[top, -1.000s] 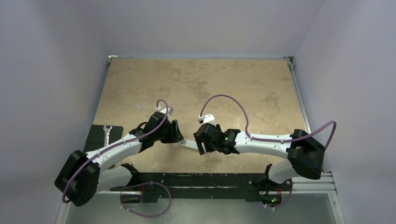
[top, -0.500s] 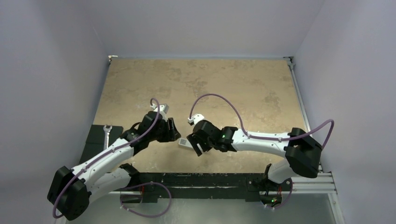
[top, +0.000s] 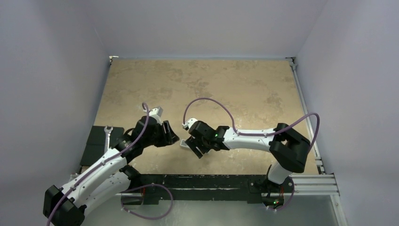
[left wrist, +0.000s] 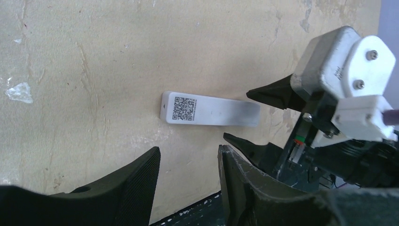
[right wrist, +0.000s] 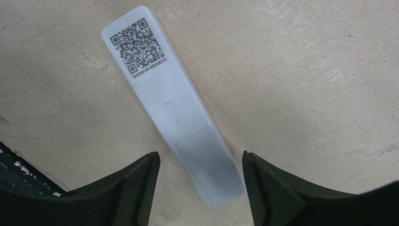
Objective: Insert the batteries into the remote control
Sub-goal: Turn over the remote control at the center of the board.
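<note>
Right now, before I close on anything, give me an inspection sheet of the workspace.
Surface: tan mottled table.
Job's things: remote control lies back-up, QR label showing; batteries: nothing seen.
Clutter: wrench on black pad, left edge.
Grippers: left gripper jaws open, short of the remote; right gripper jaws open, either side of its unlabelled end.
Cables: purple cables loop over both wrists.
Surroundings: pale walls on three sides.

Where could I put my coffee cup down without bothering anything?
The far half of the table, beyond the left gripper and right gripper, is bare up to the back wall. Crowded: the front middle, where both flank the remote control, and the left edge, where a wrench lies.
</note>
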`<act>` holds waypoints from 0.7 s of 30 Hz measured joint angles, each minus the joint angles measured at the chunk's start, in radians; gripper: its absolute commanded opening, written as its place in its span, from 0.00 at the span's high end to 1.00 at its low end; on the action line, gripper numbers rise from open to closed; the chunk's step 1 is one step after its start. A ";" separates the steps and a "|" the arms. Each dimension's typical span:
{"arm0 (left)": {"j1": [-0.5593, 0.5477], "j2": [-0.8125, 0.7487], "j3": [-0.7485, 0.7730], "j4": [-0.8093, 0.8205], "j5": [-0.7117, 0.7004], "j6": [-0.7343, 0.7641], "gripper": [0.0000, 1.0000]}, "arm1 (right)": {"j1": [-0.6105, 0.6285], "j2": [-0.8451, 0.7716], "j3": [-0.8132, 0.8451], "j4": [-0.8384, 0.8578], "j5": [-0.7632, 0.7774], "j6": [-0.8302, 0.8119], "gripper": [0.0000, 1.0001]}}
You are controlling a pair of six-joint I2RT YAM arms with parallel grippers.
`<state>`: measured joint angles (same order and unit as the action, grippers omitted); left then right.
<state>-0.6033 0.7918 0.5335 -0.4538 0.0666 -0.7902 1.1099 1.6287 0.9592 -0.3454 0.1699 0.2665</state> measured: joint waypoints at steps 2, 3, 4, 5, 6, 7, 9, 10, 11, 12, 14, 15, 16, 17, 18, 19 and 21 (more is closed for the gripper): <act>0.000 -0.021 -0.007 -0.006 0.001 -0.013 0.51 | -0.006 0.016 0.004 0.001 -0.008 -0.006 0.31; 0.000 -0.029 -0.010 -0.012 0.001 -0.020 0.51 | -0.008 0.021 0.004 0.002 -0.010 -0.009 0.32; 0.000 -0.034 -0.011 -0.018 0.004 -0.025 0.51 | -0.011 0.025 0.004 0.001 -0.014 -0.011 0.33; 0.000 -0.038 -0.012 -0.021 0.004 -0.030 0.51 | -0.012 0.027 0.004 0.001 -0.014 -0.012 0.34; 0.000 -0.042 -0.014 -0.024 0.005 -0.035 0.51 | -0.014 0.028 0.004 0.002 -0.018 -0.014 0.35; 0.000 -0.045 -0.017 -0.028 0.005 -0.038 0.51 | -0.016 0.029 0.004 0.002 -0.024 -0.014 0.36; 0.000 -0.049 -0.023 -0.031 0.006 -0.041 0.51 | -0.018 0.031 0.004 0.002 -0.031 -0.014 0.39; 0.000 -0.052 -0.026 -0.034 0.008 -0.045 0.51 | -0.018 0.034 0.004 0.002 -0.032 -0.015 0.41; 0.000 -0.053 -0.031 -0.032 0.009 -0.048 0.51 | -0.018 0.037 0.004 0.002 -0.032 -0.015 0.43; 0.000 -0.055 -0.036 -0.031 0.012 -0.055 0.51 | -0.018 0.039 0.004 0.001 -0.032 -0.015 0.44; 0.000 -0.055 -0.046 -0.029 0.018 -0.064 0.51 | -0.019 0.041 0.004 0.002 -0.032 -0.017 0.46; 0.000 -0.055 -0.052 -0.025 0.022 -0.065 0.51 | -0.019 0.041 0.004 0.001 -0.032 -0.017 0.48; 0.000 -0.055 -0.057 -0.024 0.026 -0.066 0.51 | -0.019 0.041 0.004 0.001 -0.032 -0.017 0.48; 0.000 -0.054 -0.060 -0.024 0.029 -0.068 0.51 | -0.019 0.041 0.004 0.000 -0.032 -0.017 0.49; 0.000 -0.052 -0.063 -0.023 0.032 -0.069 0.51 | -0.019 0.042 0.004 -0.001 -0.032 -0.017 0.50; 0.000 -0.051 -0.064 -0.019 0.034 -0.072 0.51 | -0.019 0.042 0.004 -0.002 -0.031 -0.017 0.52; 0.000 -0.047 -0.067 -0.016 0.035 -0.074 0.51 | -0.019 0.045 0.006 -0.005 -0.029 -0.017 0.56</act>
<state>-0.6033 0.7444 0.4664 -0.4694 0.1020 -0.8646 1.0908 1.6733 0.9649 -0.3500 0.1410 0.2493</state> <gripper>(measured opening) 0.488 0.534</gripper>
